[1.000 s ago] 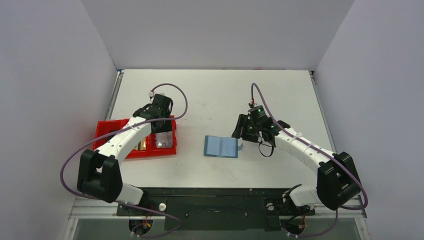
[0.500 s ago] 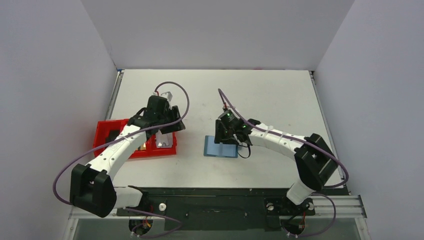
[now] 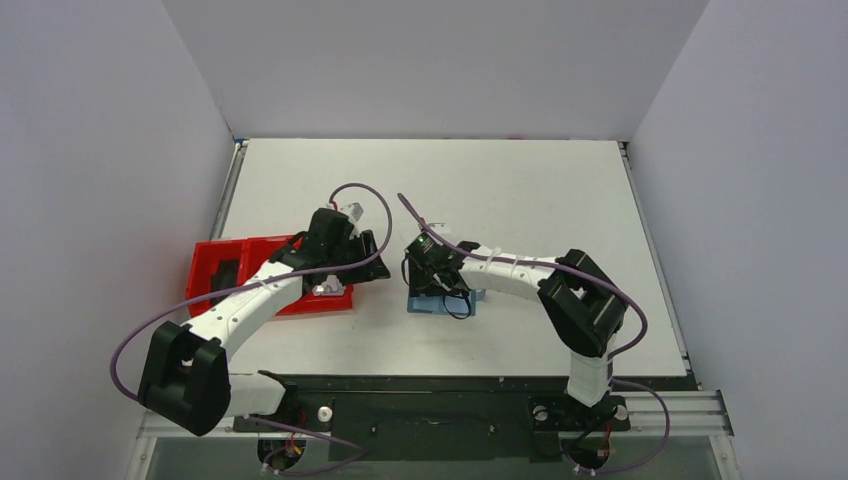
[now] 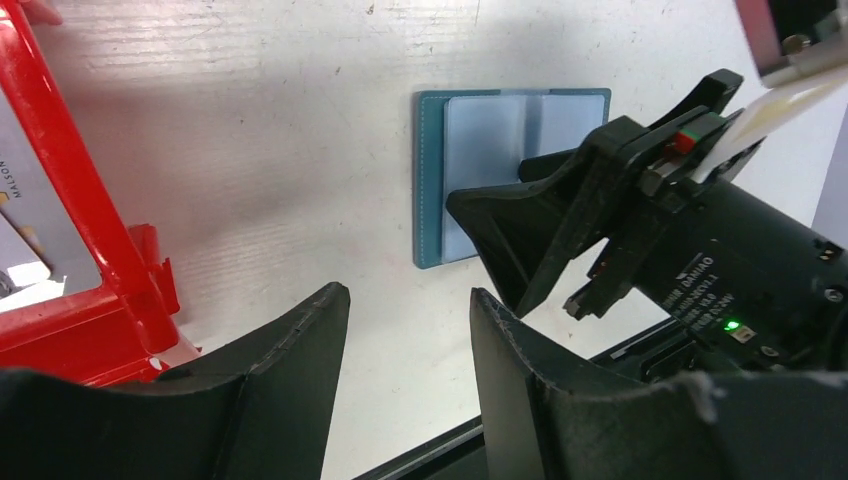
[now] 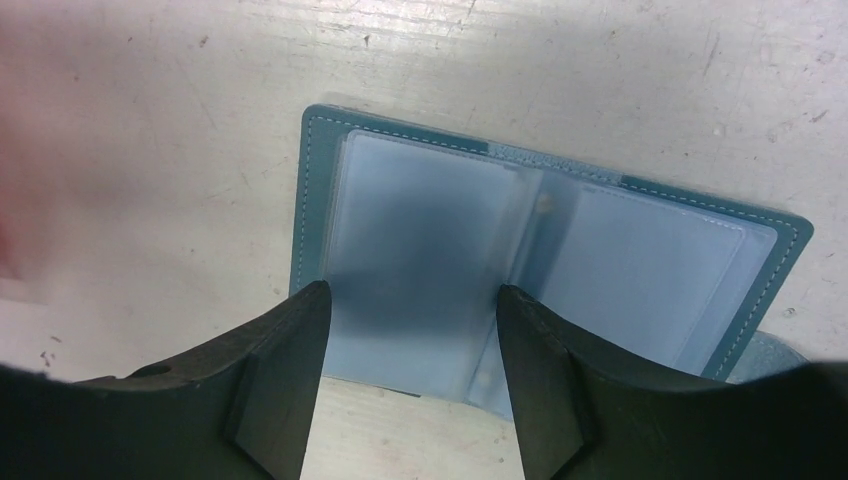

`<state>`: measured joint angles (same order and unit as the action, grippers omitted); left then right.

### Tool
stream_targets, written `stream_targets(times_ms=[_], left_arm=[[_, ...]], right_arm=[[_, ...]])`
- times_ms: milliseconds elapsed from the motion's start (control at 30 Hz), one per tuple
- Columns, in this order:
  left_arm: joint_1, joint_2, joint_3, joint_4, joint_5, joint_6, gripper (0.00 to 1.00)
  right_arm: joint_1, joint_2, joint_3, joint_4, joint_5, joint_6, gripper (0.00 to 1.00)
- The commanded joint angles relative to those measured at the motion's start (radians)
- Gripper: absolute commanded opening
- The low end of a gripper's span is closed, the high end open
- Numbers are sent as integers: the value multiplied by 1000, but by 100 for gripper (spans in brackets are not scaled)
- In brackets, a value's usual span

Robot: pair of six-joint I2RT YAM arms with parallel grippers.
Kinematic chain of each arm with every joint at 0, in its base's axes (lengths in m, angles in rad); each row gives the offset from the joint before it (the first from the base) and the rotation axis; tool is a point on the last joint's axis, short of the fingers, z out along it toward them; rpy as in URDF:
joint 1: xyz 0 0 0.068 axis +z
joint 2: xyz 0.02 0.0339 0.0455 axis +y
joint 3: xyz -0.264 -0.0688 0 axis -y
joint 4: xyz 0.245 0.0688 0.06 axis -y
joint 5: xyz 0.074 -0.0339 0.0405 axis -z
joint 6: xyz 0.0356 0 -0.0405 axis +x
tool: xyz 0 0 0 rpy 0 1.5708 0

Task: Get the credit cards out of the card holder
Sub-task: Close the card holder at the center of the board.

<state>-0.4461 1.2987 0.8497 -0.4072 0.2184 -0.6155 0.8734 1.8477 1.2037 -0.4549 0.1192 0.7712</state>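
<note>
One card holder (image 3: 430, 306) lies open flat on the white bench (image 3: 520, 190), blue cover down and its two clear sleeves facing up (image 5: 640, 260). The right gripper (image 5: 410, 300) hangs right above it with the jaws set moderately apart, one finger on each side of the left sleeve and nothing between them. From where I stand, a dark smudge on that sleeve could be a card or only the gripper's shadow; I can't tell which. The other sleeve looks pale and clear.

To the left, well apart from the holder, sits one red tray (image 3: 205, 265). The left gripper (image 4: 408, 300) hovers over the bench just beside the tray's right edge, between the tray and the holder, its jaws parted and holding nothing. Through the left wrist camera, one pale printed card (image 4: 20, 210) shows inside the tray behind the red wall (image 4: 70, 190). Two arms, one holder, one tray.
</note>
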Motion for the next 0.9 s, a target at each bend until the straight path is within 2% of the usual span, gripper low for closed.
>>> stream_targets(times_ms=[0, 400, 533, 733, 800, 867], left_arm=[[-7, -21, -3, 79, 26, -15, 46], [-9, 2, 5, 82, 29, -18, 46], [-9, 6, 1, 87, 25, -24, 46], [-12, 16, -5, 92, 27, -29, 46], [-17, 25, -8, 100, 28, -34, 45], [-27, 36, -11, 109, 27, -41, 45]], right_arm=[[11, 26, 37, -15, 53, -12, 58], [15, 122, 25, -36, 56, -23, 56], [15, 144, 11, -37, 54, -31, 51], [4, 151, -30, -5, 22, -33, 35], [-9, 149, -63, 21, -8, -28, 25], [-25, 144, -96, 50, -38, -22, 19]])
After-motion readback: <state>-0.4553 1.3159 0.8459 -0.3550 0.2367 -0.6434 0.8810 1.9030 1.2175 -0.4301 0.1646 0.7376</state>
